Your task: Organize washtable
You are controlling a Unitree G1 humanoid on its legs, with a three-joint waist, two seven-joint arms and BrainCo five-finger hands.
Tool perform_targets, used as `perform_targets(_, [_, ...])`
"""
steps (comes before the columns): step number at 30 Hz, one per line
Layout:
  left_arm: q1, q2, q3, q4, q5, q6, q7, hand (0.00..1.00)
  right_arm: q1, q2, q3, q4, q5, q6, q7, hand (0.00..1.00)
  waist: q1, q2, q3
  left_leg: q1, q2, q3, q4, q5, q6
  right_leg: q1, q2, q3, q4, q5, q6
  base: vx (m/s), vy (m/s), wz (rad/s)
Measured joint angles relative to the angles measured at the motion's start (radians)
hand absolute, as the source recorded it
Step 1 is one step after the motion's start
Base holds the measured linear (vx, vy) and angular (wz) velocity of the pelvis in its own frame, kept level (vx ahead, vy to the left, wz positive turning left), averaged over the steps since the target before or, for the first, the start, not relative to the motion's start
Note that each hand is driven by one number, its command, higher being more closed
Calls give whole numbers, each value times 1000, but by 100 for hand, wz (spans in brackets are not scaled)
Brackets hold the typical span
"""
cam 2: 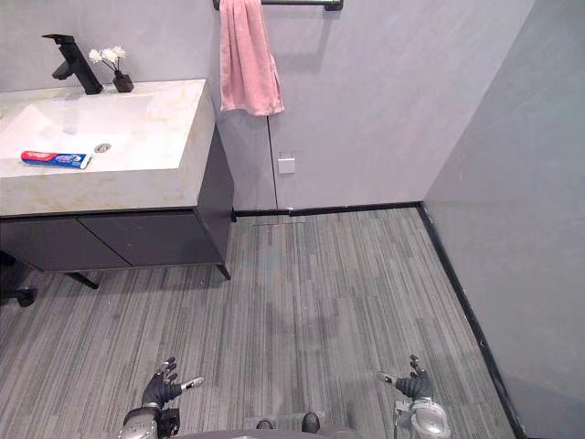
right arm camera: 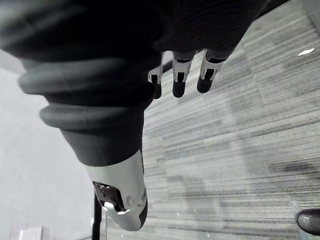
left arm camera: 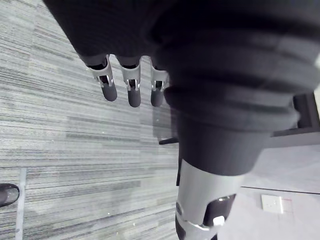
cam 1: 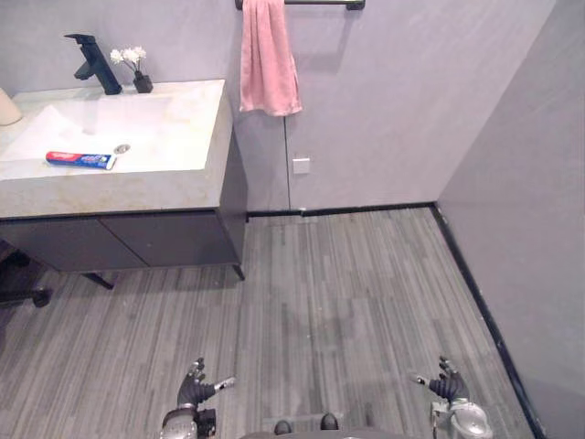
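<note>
A red, white and blue toothpaste tube lies flat on its side at the front edge of a shallow white basin, just beside the round metal drain. The basin is sunk into a pale, stone-look desk with a thick, square-cut slab top. At the back of the desk a matte black angular faucet stands upright. Just beside the faucet is a small dark pot holding white flowers. A rounded cream object is cut off at the desk's far left edge. Beneath the slab is a dark, flat-fronted cabinet.

On the grey wall beside the desk, a soft pink towel hangs folded over a black bar. A small white wall plate sits lower down. The floor is grey wood-grain planking, edged with a black skirting strip.

Both hands hang low over the floor, well apart from the desk. The left hand has its fingers spread and loosely extended, thumb pointing inward, and it is empty. The right hand mirrors it, its fingers relaxed and apart, grasping nothing.
</note>
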Motion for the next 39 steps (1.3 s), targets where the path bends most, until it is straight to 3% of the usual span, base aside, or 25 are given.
perform_targets(14, [2,0,30,-4,-1,-7,11,0,-37,0,-29,-13,-62,0,-13,0,6,0,0,-8,0,12,11,-3,0,-5,-2,8,10,-4,7,-26,0,0])
perform_targets(20, [4,-17,30,-84,-2,-17,14,0,-40,0,-16,-13,-62,2,-14,0,29,17,8,-118,16,45,173,-97,8,-80,3,38,61,-38,26,-58,10,-18])
perform_targets(22, [3,-22,29,-106,-7,-19,14,0,-49,1,-10,-13,-62,2,-13,0,30,26,11,-142,20,55,210,-131,13,-129,3,41,140,-93,29,-10,44,-25])
perform_targets(25, [0,-16,12,-144,-22,-20,14,0,-64,2,15,-29,-66,5,-12,0,28,16,26,-164,-3,78,295,-220,40,-277,-37,28,493,-244,87,65,90,-22])
perform_targets(27, [-4,-10,-7,-145,-22,-19,15,0,-62,6,26,-44,-75,7,-11,0,27,17,43,-147,-5,76,312,-239,55,-341,-47,20,653,-247,96,182,75,-2])
perform_targets(28, [-11,1,-23,-153,-22,-19,14,0,-54,14,41,-61,-91,12,-6,0,25,8,60,-111,-11,74,319,-255,62,-399,-67,-1,790,-285,82,307,68,6])
perform_targets(30, [-20,2,-23,-155,-22,-18,16,0,-55,11,53,-61,-93,15,2,0,25,5,69,-66,-5,73,313,-271,66,-424,-76,-28,787,-313,79,293,36,7])
perform_targets(32, [-44,4,-23,-159,-22,-19,18,0,-69,8,64,-61,-98,16,4,0,17,15,76,-15,18,46,282,-281,52,-478,-77,-62,707,-315,76,461,-20,35])
perform_targets(34, [-75,4,-26,-160,-22,-20,23,0,-86,-2,73,-74,-100,17,4,0,-4,34,89,22,53,11,245,-282,24,-532,-61,-86,597,-265,71,563,-72,53])
perform_targets(35, [-85,6,-33,-161,-21,-23,31,0,-78,-7,81,-101,-102,17,4,0,-5,25,89,50,54,-4,232,-288,-1,-546,-58,-76,505,-171,58,474,-95,43])
perform_targets(36, [-84,11,-38,-160,-21,-25,33,0,-65,-10,88,-120,-102,15,4,0,-8,7,88,92,51,-20,236,-310,-38,-540,-75,-78,468,-7,13,610,-134,36])
perform_targets(37, [-82,-1,-38,-155,-21,-23,34,0,-65,-17,87,-121,-102,17,4,0,-10,26,90,108,71,-32,242,-318,-49,-541,-66,-92,506,-26,-7,614,-165,32])
perform_targets(39, [-92,-8,-39,-161,-21,-26,32,0,-85,-12,91,-141,-103,16,8,0,-20,46,88,18,103,-47,451,-253,-103,-506,-46,-126,522,-98,-44,696,-206,21])
